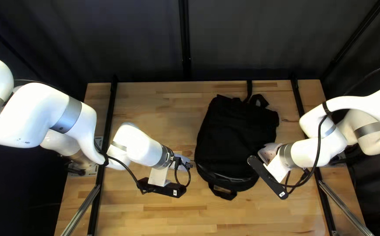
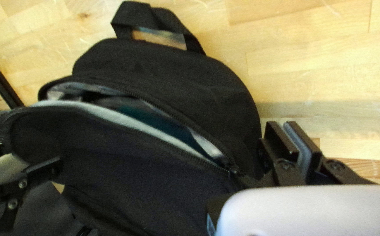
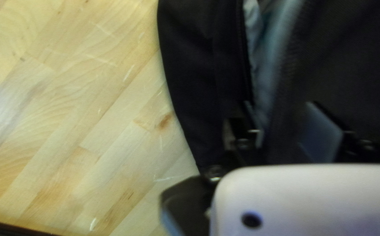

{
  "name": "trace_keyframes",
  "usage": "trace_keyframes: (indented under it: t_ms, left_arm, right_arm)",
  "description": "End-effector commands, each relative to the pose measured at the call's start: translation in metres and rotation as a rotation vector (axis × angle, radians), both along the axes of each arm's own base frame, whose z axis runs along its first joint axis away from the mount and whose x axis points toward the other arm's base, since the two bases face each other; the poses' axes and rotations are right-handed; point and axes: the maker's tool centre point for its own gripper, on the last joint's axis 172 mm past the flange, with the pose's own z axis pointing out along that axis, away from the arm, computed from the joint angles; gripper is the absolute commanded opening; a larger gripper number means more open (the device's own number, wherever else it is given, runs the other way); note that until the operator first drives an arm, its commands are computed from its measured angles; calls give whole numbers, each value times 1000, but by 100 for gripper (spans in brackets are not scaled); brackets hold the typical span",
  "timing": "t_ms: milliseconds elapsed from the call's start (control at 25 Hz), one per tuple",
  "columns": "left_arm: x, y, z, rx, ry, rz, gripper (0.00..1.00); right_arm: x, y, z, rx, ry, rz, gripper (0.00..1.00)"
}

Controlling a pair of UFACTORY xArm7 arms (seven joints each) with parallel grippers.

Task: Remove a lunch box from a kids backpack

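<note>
The backpack (image 1: 235,135) lies right of centre on the tabletop (image 1: 155,220), between the far and near edges. Its zipper (image 2: 185,124) is parted at the end facing the near edge; a loop (image 2: 131,17) projects beyond that end. Inside the opening, a teal item (image 2: 155,118) is partly covered by the upper panel (image 2: 89,140). Whether this is the lunch box cannot be determined.

A black rail (image 1: 105,135) runs along the tabletop's left side; a second rail (image 1: 300,105) runs along the right side. The right arm (image 1: 325,142) extends over the right edge to the backpack, with its cable (image 1: 318,148) hanging alongside. A dark curtain (image 1: 242,39) stands behind the far edge.

Left hand (image 1: 189,165): fingers together, nothing visible between them, positioned beside the backpack's left side. Right hand (image 1: 267,150): fingers apart, at the backpack's right side. One finger is at the parted zipper, the other over the upper panel; contact cannot be confirmed.
</note>
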Motion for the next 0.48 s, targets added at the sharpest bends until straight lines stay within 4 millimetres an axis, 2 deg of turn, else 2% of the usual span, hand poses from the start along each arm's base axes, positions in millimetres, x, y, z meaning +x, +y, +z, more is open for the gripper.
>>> trace_keyframes:
  t_ms: [40, 120, 200, 280, 360, 480]
  left_arm:
    - [-2, 0, 1, -3, 1, -3, 0]
    - [-2, 1, 2, -4, 2, -5, 0]
    - [-1, 0, 2, -3, 4, -6, 0]
    - [0, 0, 2, -3, 6, -8, 0]
    - [0, 0, 2, -3, 6, -8, 0]
    - [2, -3, 2, -2, 3, -9, 0]
  right_arm:
    - [7, 34, 7, -16, -5, -52, 100]
    - [14, 48, 4, -19, -13, -74, 100]
    - [28, 65, 1, -22, -22, -92, 100]
    - [39, 74, 0, -25, -32, -101, 100]
    - [55, 81, -3, -30, -50, -107, 100]
    - [72, 80, -14, -35, -81, -117, 100]
